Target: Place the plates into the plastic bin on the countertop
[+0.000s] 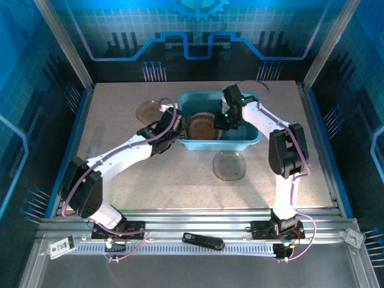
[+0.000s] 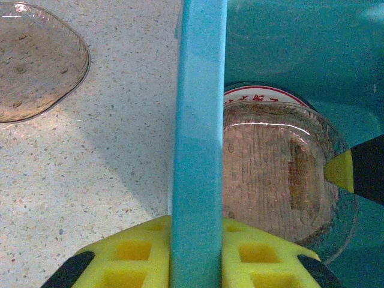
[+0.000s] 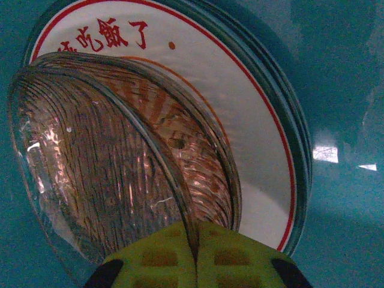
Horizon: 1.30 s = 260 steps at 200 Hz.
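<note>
White red-rimmed plate [image 3: 252, 120] largely hidden under smoky-brown plate [image 3: 90, 156].

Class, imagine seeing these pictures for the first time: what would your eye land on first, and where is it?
The teal-blue rectangular plastic bin at the far middle of the beige speckled countertop stands out first. Inside it, the right tool pinches the edge of a smoky-brown translucent plate lying over a round white red-rimmed plate, while the left tool clamps the bin's rim.
</note>
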{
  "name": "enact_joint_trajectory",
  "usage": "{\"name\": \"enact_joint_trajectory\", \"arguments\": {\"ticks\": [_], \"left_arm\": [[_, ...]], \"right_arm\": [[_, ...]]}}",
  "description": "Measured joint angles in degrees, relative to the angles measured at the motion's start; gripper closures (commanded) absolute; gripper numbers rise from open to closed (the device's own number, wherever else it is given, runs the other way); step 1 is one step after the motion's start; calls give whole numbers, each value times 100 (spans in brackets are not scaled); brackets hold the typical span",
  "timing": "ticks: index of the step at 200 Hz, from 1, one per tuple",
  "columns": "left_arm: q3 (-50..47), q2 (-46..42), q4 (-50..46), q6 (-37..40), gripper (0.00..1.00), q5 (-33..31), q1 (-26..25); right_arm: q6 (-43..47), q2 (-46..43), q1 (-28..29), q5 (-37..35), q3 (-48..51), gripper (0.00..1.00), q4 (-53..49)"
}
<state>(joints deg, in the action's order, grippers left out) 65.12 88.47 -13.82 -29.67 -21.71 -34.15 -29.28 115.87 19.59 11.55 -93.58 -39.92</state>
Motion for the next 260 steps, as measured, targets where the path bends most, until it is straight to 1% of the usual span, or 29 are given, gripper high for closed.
{"name": "enact_joint_trajectory", "arguments": {"ticks": [12,31,45,60,78,96,109,133,150,154,157,218,239,260], "left_arm": [[35,24,-33,0,90,-13,0],[76,55,-63,-24,90,-26,0],[96,70,-81,-44,90,-48,0],[107,74,-90,-46,90,-57,0],[111,79,-94,-50,90,-61,0],[129,87,-111,-66,90,-63,0],[181,118,-168,-70,90,-81,0],[323,208,-315,-94,89,-122,0],[461,291,-474,-111,89,-155,2],[501,313,-522,-118,89,-160,2],[527,328,-544,-127,89,-168,2],[1279,787,-1281,-216,84,-181,79],[1515,935,-1495,-216,82,-90,140],[1705,1058,-1644,-214,81,57,221]], "right_arm": [[-13,35,2,-15,-44,85,-4],[-17,140,2,-42,-146,76,-4],[-20,192,4,-48,-190,65,13],[-59,225,17,-61,-225,57,11],[-66,243,33,-59,-256,46,9],[-63,249,37,-59,-302,38,-26],[-72,251,44,-59,-343,30,-59],[-76,251,66,-140,-463,21,-116],[-37,251,72,-229,-575,17,-214],[-39,251,72,-254,-599,13,-238],[-26,251,72,-269,-629,11,-264],[391,190,72,-839,-1342,10,-654],[601,-111,70,-1032,-1497,11,-682],[776,-619,46,-1115,-1593,13,-769]]}}
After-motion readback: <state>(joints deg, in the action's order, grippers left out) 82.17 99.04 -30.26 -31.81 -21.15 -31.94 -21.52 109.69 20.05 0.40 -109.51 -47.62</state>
